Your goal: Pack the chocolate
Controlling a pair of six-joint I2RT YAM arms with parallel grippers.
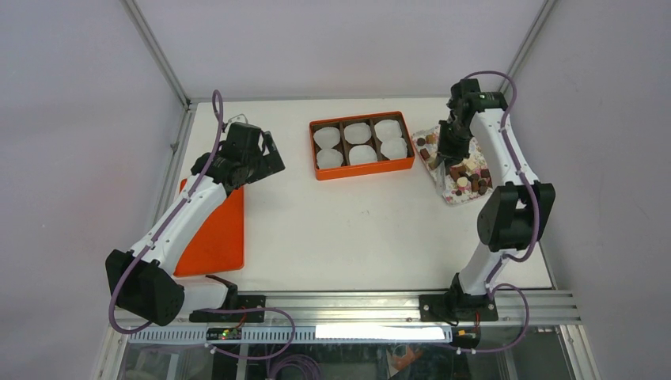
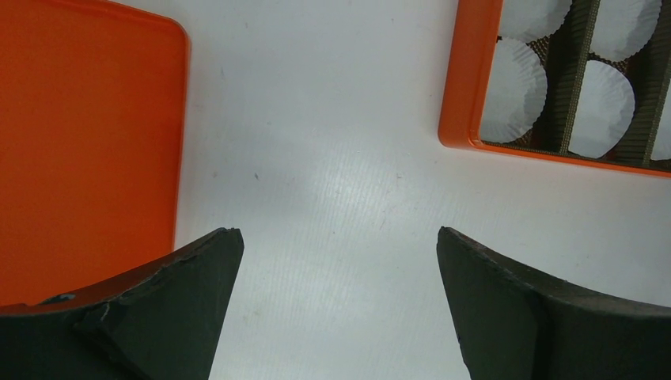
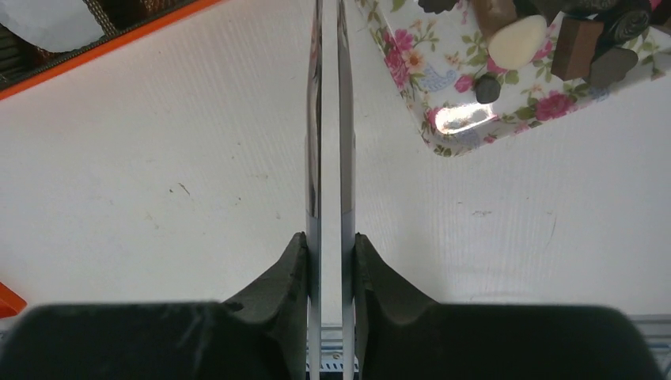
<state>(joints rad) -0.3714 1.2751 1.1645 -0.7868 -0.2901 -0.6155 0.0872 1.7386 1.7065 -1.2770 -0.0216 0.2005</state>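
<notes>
right gripper [image 3: 330,16] near brown, cream chocolate [image 3: 517,41]

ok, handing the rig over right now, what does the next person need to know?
Left gripper open, empty, over the table between orange lid and box.
Right gripper shut on metal tweezers by the floral tray.
Chocolate all on the tray.
Done: nothing; the six paper cups look empty.
To do: every piece into the cups.
</notes>
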